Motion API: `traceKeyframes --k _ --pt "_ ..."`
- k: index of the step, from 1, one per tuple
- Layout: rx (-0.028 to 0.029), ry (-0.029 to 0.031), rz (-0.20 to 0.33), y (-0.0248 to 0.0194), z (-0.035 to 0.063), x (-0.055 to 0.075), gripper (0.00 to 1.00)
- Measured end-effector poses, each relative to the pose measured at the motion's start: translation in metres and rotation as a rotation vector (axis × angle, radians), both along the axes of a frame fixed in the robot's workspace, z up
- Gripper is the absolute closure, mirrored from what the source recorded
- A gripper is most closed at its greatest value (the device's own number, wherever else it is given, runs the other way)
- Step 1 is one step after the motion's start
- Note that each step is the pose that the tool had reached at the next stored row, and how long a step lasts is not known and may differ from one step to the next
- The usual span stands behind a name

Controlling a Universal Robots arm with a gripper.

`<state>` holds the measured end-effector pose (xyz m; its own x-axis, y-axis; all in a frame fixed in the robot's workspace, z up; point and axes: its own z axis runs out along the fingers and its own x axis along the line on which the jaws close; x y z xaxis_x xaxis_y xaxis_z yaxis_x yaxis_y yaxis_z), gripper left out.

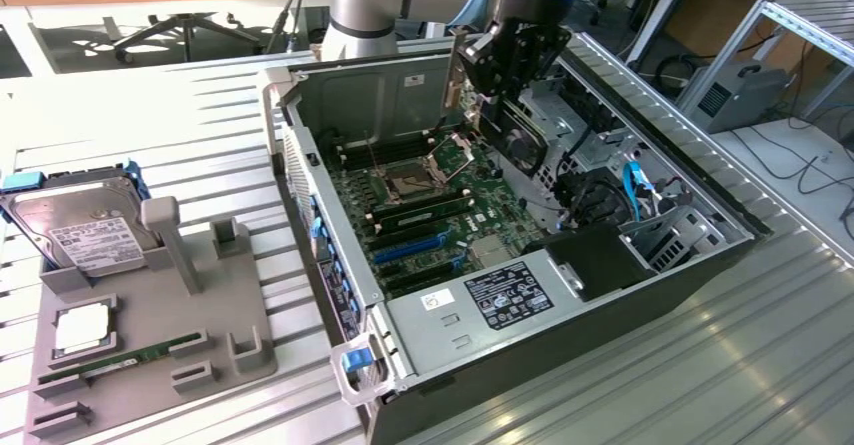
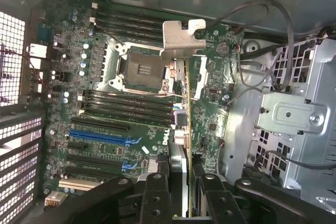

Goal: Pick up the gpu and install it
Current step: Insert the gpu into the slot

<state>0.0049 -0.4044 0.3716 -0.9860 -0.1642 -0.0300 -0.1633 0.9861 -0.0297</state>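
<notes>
The gripper (image 1: pixel 518 55) stands partly closed, its fingers (image 2: pixel 157 192) clamped on the gpu (image 2: pixel 185 103); the card hangs on edge just below the gripper, with the silver bracket (image 2: pixel 181 38) at one end; under both lies the motherboard (image 2: pixel 105 108) of the open computer case (image 1: pixel 400 355); the blue slots (image 2: pixel 100 137) sit off to one side, apart from the card.

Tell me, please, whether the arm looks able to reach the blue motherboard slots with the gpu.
Probably yes: the case is open, the fingers hold the gpu above the board, and nothing covers the blue slots.
</notes>
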Motion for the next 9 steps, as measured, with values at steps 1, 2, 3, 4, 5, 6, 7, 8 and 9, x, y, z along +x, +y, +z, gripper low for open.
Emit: traceKeyframes --k 1,2,3,4,5,6,7,8,9 --pt "0.0000 0.0000 0.002 0.0000 0.0000 0.0000 0.73" --pt "0.0000 0.0000 0.004 0.0000 0.0000 0.0000 0.73" --pt "0.0000 0.0000 0.007 0.0000 0.0000 0.0000 0.73" --pt "0.0000 0.0000 0.010 0.0000 0.0000 0.0000 0.73" --pt "0.0000 0.0000 0.012 0.0000 0.0000 0.0000 0.73" --pt "0.0000 0.0000 0.015 0.0000 0.0000 0.0000 0.73" --pt "0.0000 0.0000 0.017 0.0000 0.0000 0.0000 0.73" --pt "0.0000 0.0000 0.019 0.0000 0.0000 0.0000 0.73" --pt "0.0000 0.0000 0.021 0.0000 0.0000 0.0000 0.73"
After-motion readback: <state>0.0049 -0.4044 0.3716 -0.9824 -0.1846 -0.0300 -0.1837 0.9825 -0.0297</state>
